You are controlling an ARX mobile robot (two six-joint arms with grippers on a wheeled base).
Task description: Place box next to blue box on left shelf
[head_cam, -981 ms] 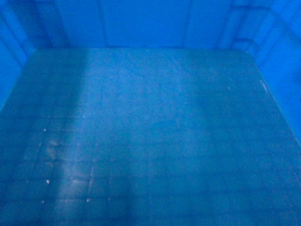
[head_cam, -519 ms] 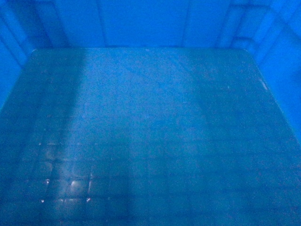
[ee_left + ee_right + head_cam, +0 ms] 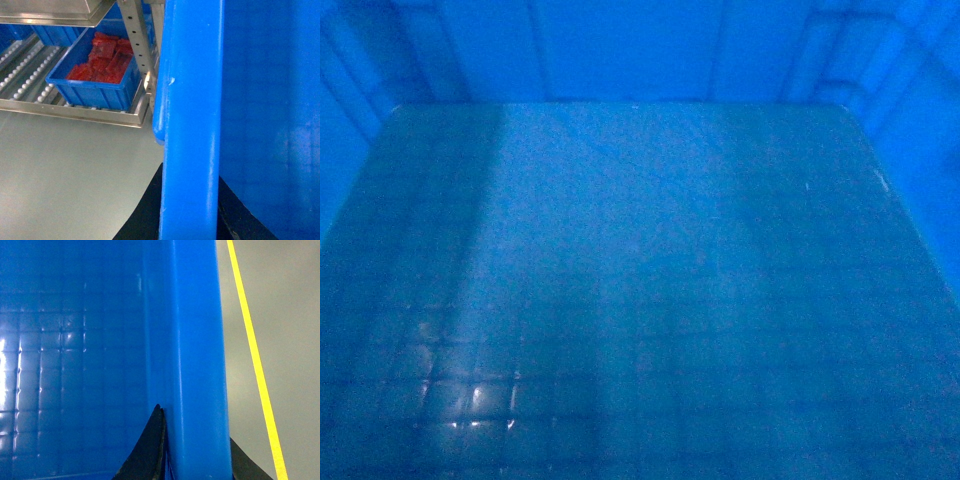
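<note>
Filling the head view, the box [image 3: 640, 250] hides all else (only its grid floor and ribbed walls show). Left wrist view: left shelf [image 3: 30, 80] of white rollers carries a smaller blue box [image 3: 97, 80] of red items; a perforated post [image 3: 137, 45] stands between it and the held rim. Bare grey floor [image 3: 65, 170] lies below; yellow line [image 3: 252, 355] at right. Left fingers [image 3: 145, 215] and right fingers [image 3: 150, 445] each straddle a rim, clamped.
</note>
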